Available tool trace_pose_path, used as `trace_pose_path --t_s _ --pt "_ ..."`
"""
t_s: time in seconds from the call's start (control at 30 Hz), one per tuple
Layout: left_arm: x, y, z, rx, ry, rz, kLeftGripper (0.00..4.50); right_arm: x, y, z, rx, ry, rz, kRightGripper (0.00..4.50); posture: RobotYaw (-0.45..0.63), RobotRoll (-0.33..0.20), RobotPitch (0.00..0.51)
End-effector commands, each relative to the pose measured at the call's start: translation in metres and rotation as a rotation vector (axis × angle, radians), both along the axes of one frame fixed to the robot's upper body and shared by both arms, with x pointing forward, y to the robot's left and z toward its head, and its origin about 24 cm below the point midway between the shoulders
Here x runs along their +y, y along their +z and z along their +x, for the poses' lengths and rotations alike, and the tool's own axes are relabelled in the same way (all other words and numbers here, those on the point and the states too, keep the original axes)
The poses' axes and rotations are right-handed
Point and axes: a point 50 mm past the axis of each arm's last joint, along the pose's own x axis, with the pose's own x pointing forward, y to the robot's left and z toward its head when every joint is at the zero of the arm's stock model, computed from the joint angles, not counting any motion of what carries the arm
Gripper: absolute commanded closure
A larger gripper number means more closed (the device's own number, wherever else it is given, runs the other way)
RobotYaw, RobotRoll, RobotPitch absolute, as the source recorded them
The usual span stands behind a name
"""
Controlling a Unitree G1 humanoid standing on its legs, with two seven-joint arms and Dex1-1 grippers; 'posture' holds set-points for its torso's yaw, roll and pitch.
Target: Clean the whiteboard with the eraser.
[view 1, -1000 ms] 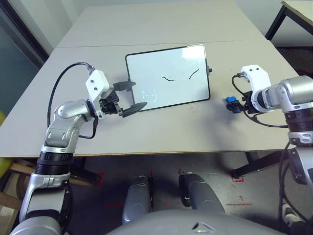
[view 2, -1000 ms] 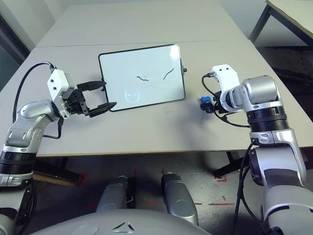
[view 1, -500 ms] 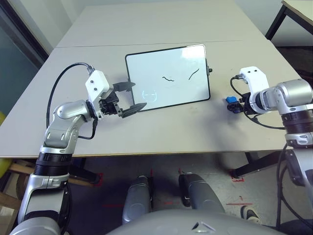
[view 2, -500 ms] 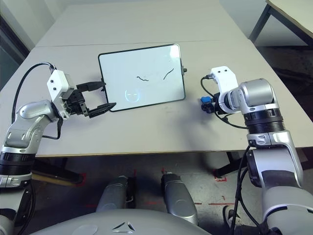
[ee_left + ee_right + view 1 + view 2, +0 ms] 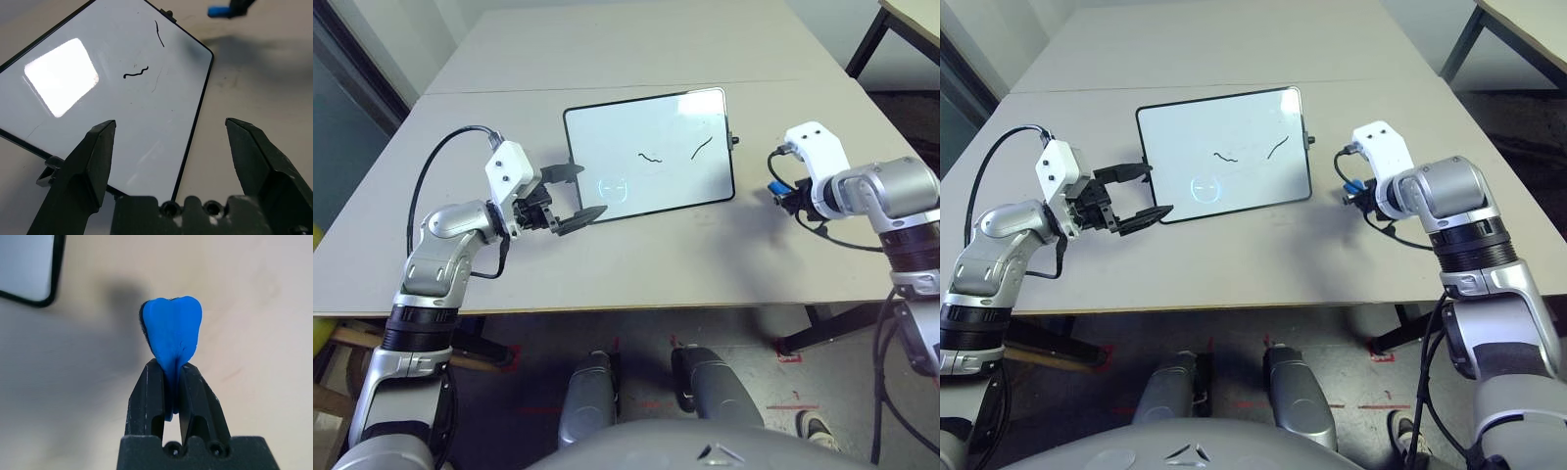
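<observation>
The whiteboard (image 5: 677, 182) lies flat at the middle of the table, white with a thin black frame and two black squiggles (image 5: 651, 157) on it. The blue eraser (image 5: 171, 333) is pinched between the fingers of my right gripper (image 5: 171, 371), which is shut on it and holds it above the table, right of the whiteboard's right edge (image 5: 783, 192). My left gripper (image 5: 593, 189) hovers wide open at the board's near left corner with nothing between its fingers. The left wrist view looks across the board (image 5: 122, 93) to the eraser (image 5: 218, 11) beyond it.
The beige table (image 5: 656, 255) is made of two tops joined by a seam behind the board. Another table's corner (image 5: 911, 15) stands at the far right. The bare floor lies below the near edge.
My right gripper has shut on the eraser and lifted it off the table, moving slightly away from me. The left arm and the whiteboard have not moved.
</observation>
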Motion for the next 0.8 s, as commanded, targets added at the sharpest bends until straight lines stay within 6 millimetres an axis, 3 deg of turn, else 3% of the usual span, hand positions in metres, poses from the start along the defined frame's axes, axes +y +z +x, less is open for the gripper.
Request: trace_pose_path --t_s 0.03,0.13,0.23,0.4,0.8 --pt "-0.002 0.000 0.000 -0.006 -0.003 0.016 0.00 0.006 0.003 0.008 -0.074 0.182 -0.258 4.30 -0.15 0.000 0.103" --pt "-0.003 0.000 0.000 -0.006 -0.004 0.016 0.00 0.009 0.007 0.016 -0.099 0.268 -0.355 4.30 -0.15 0.000 0.102" --pt "-0.003 0.000 0.001 -0.008 -0.006 0.015 0.00 0.021 0.024 0.030 -0.171 0.365 -0.499 4.30 -0.15 0.000 0.102" --pt "-0.005 -0.001 0.001 -0.011 -0.007 0.011 0.00 0.043 0.044 0.040 -0.234 0.462 -0.580 4.30 -0.14 0.000 0.102" --pt "-0.006 -0.004 -0.002 -0.008 0.000 0.008 0.00 0.064 0.053 0.031 -0.256 0.585 -0.654 4.31 -0.13 0.000 0.105"
